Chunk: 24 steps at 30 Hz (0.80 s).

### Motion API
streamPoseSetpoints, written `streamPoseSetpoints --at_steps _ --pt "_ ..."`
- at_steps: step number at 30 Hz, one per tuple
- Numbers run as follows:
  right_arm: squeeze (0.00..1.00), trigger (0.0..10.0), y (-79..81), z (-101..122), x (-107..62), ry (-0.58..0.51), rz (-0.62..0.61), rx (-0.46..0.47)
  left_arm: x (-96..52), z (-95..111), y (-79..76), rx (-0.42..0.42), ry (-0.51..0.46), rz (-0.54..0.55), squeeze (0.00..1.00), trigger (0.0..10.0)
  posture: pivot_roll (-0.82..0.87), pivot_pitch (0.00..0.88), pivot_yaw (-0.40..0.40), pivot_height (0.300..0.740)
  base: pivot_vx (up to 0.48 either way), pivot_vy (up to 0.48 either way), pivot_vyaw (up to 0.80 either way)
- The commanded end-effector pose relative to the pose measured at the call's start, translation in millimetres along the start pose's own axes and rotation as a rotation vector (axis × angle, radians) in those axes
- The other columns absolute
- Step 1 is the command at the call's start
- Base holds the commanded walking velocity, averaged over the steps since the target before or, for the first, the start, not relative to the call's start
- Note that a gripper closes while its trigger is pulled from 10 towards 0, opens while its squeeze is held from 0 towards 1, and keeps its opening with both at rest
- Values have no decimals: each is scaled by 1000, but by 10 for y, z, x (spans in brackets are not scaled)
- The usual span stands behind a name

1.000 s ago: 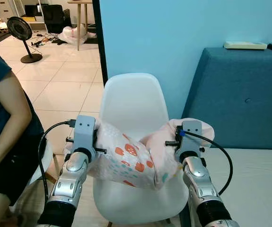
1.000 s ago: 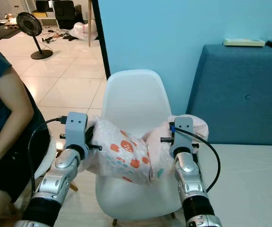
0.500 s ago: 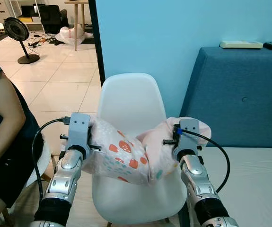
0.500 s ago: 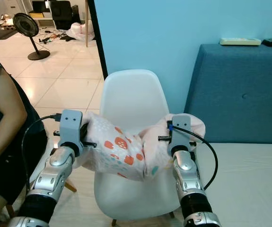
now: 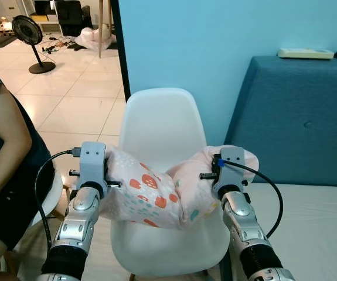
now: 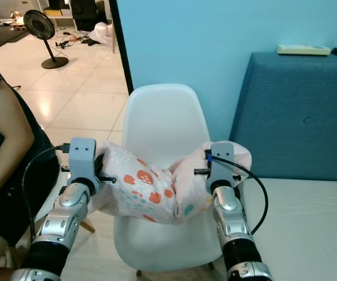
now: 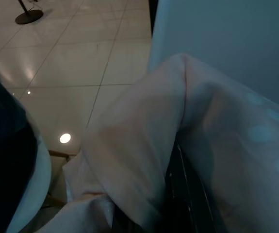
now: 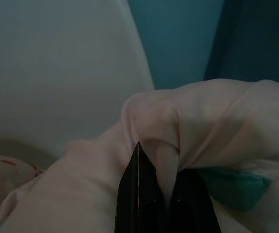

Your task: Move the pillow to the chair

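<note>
Both tools (image 8: 164,194) apparently gripping pillow (image 5: 156,196) over chair (image 5: 159,126)

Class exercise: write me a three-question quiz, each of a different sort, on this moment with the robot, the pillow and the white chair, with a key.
1. True or false: the pillow lies flat on the floor beside the white chair.
2. Multiple choice: what holds the pillow? A) the left gripper alone B) both the left gripper and the right gripper, one at each end C) a person's hand
3. Fill in: the pillow sags in the middle above the chair's ____.

Key
1. False: it is held up over the chair.
2. B: each gripper's jaws are shut on the fabric at one end.
3. seat
</note>
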State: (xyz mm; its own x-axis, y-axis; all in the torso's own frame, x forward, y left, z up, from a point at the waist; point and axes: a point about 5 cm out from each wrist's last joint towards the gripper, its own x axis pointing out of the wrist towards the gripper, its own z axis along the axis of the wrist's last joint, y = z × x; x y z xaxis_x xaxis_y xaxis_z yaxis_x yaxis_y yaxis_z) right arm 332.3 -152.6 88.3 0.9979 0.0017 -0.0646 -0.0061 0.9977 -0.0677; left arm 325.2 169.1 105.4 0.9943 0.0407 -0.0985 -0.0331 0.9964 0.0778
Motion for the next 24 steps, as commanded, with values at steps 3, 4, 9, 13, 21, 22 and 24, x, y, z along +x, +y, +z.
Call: streamPoseSetpoints --at_steps 3,4,9,13,21,22,24 --pt "0 10000 83 66 25 -21 37 0 9 38 2 -1 -15 5 0 10000 14 73 5 740 0 0 0" --pt "0 10000 84 63 25 -20 37 0 10 32 -2 -14 -8 2 0 10000 14 73 5 740 0 0 0" --pt "0 10000 84 47 21 -14 39 -1 9 33 -8 -32 -10 -10 0 10000 15 76 6 740 0 384 0" --pt "0 10000 86 24 16 -3 40 3 8 25 -7 -3 -4 -10 0 10000 16 77 6 740 0 120 0" --pt "0 10000 87 96 46 -41 11 16 13 47 -82 106 -44 -87 0 10000 12 67 13 740 0 0 0" --pt "0 10000 82 103 49 -46 7 13 15 50 -84 100 -45 -87 0 10000 12 67 13 740 0 0 0" --pt "0 10000 56 131 69 -53 -11 24 36 70 -103 98 -52 -96 0 10000 11 64 12 740 0 0 0"
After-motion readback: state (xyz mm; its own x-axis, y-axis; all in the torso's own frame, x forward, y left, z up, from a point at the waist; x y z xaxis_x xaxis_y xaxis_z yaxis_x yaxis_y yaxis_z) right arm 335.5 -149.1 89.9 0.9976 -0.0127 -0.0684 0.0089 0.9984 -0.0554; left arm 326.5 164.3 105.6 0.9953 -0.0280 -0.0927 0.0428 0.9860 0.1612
